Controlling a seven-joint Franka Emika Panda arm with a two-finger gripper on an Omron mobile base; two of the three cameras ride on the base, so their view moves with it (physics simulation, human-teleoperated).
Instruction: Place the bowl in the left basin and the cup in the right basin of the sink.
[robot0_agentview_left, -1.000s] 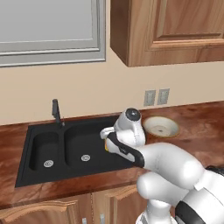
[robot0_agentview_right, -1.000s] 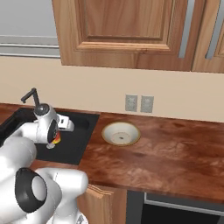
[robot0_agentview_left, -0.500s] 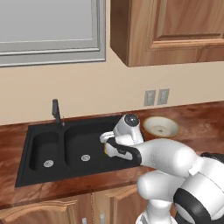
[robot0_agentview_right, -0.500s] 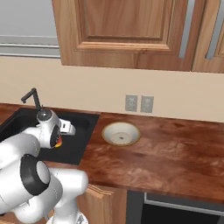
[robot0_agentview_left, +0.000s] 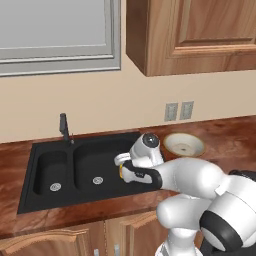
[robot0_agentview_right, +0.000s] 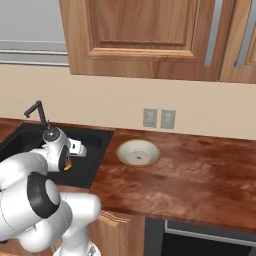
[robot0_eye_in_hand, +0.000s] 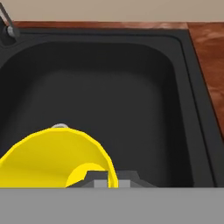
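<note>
The yellow cup (robot0_eye_in_hand: 57, 157) is held by its rim in my gripper (robot0_eye_in_hand: 107, 180), which is shut on it, above the wide right basin (robot0_eye_in_hand: 131, 87) of the black sink (robot0_agentview_left: 35, 197). From the left base view a sliver of the cup (robot0_agentview_left: 120, 172) shows under the hand, over the right basin (robot0_agentview_left: 100, 157). The narrow left basin (robot0_agentview_left: 50, 170) holds nothing but its silver drain. The cream bowl (robot0_agentview_left: 184, 145) with a tan rim sits upright on the counter to the right of the sink, also visible as the bowl (robot0_agentview_right: 138, 152) in the right base view.
A slim black faucet (robot0_agentview_left: 64, 127) stands behind the sink's divider. The right basin's drain (robot0_eye_in_hand: 59, 126) peeks out behind the cup. Wooden counter (robot0_agentview_right: 200, 175) stretches to the right of the bowl. Wall cabinets hang overhead.
The hand with the cup has sunk a little toward the right basin. The bowl has not moved.
</note>
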